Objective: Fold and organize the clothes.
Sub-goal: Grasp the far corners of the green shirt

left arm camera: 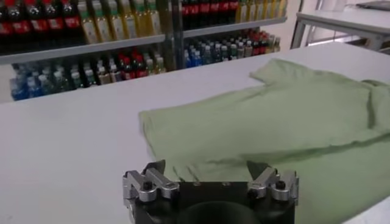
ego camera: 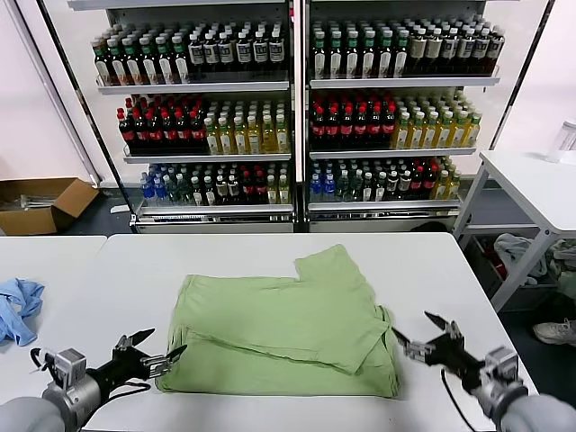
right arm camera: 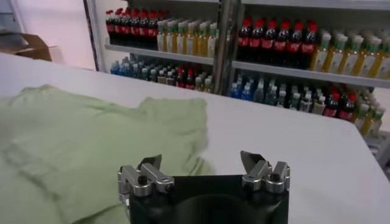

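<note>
The clothes, one light green shirt (ego camera: 283,328), lie partly folded on the white table (ego camera: 270,252), with a sleeve sticking out toward the shelves. Its collar, buttons and print are hidden. My left gripper (ego camera: 151,349) stands open just off the shirt's near left corner, holding nothing. At the shirt's near right edge my right gripper (ego camera: 424,335) is also open and empty. In the left wrist view the shirt (left arm camera: 286,122) spreads beyond the open left gripper (left arm camera: 210,169). The right wrist view shows the shirt (right arm camera: 91,134) beside the open right gripper (right arm camera: 201,161).
A light blue cloth (ego camera: 18,306) lies at the table's left edge. Shelves of bottles (ego camera: 288,117) stand behind the table. A cardboard box (ego camera: 40,202) sits on the floor at left, and a second white table (ego camera: 531,180) stands at right.
</note>
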`<state>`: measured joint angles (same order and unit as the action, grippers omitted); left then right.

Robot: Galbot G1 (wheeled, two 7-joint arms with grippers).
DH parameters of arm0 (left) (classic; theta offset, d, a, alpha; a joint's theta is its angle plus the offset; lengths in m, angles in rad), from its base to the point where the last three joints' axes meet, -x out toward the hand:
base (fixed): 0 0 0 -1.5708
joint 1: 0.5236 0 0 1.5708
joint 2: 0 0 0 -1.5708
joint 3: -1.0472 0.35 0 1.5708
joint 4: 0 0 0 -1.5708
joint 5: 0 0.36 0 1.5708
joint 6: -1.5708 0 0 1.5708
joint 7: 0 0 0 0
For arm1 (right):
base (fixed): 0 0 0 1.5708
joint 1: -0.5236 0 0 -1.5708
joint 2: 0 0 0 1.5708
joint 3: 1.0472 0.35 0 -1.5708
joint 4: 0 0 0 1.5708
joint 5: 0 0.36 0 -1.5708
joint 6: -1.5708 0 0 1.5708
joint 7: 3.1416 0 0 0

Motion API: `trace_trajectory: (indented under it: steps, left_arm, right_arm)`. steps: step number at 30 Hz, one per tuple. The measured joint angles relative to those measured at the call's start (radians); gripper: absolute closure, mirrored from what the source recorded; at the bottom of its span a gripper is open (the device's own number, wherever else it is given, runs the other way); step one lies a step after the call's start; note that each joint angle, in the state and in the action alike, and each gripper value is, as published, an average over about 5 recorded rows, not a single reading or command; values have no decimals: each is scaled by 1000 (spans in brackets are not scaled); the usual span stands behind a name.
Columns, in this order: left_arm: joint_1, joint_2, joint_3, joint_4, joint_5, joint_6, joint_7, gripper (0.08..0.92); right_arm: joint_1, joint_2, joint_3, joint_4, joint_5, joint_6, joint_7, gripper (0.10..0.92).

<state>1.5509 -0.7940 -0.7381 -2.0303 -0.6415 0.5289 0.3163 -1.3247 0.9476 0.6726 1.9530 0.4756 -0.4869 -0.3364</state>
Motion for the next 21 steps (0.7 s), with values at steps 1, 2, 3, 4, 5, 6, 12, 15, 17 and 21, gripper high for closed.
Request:
trace_trajectory:
  steps: [1,2,3,4,5,6,12,15,17,21]
  left_arm:
    - [-23,5,15,16,-6,-3,4,177]
    - [-47,10,32,32,-11,-5,9,177]
    - [-72,13,49,51,-17,-7,12,177]
    - [-99,15,67,70,-22,-8,16,177]
    - [-127,17,86,91,-27,-10,19,177]
    - [-155,18,106,114,-31,-12,21,177]
    - [-339,19,238,264,-46,-23,33,177]
    - [-434,15,306,341,-50,-29,36,177]
    - [-496,10,350,390,-53,-34,38,177]
    - [-610,-2,429,484,-54,-40,45,177]
  right_arm:
    - [34,-1,-14,-24,2,-2,-6,203]
    - [69,-2,-30,-49,3,-4,-11,203]
    - [104,-3,-47,-74,3,-6,-17,203]
    - [139,-2,-65,-99,4,-7,-23,203]
    - [174,-1,-85,-126,4,-7,-28,203]
    - [210,0,-106,-153,4,-8,-34,203]
    - [409,24,-238,-322,-6,-4,-65,203]
    - [500,43,-301,-407,-15,6,-77,203]
    - [556,57,-341,-465,-21,14,-85,203]
    - [658,85,-412,-577,-36,26,-100,203]
